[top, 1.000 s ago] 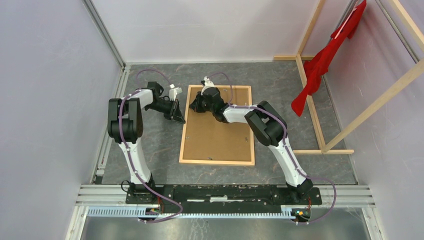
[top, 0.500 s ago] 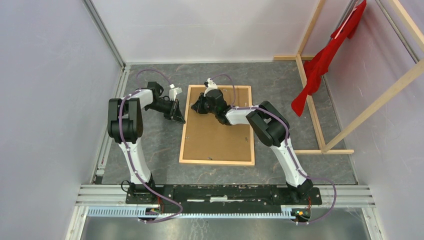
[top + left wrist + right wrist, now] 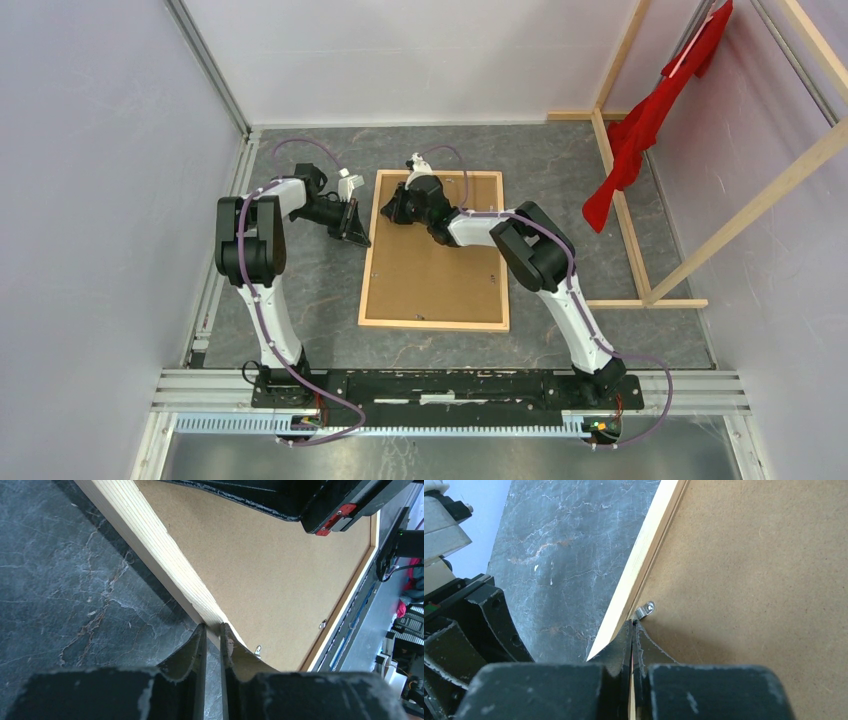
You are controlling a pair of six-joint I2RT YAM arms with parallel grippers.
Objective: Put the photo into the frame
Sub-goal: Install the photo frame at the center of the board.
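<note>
The frame point(image 3: 435, 322) lies face down mid-table, brown backing board point(image 3: 440, 270) in it; the photo I cannot see. My left gripper point(image 3: 213, 630), fingers nearly together, grips the frame's left rail. Farther off, my right gripper point(image 3: 632, 625) is pressed shut, its tips at a metal clip point(image 3: 645, 611) near the frame's far left corner. I should nudge that clip sideways, low and slow, bracing the rail and sparing the board.

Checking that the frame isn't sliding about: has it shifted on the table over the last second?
No. The frame lies where it did, its near right corner just as close to the wooden rack's floor beam.
</note>
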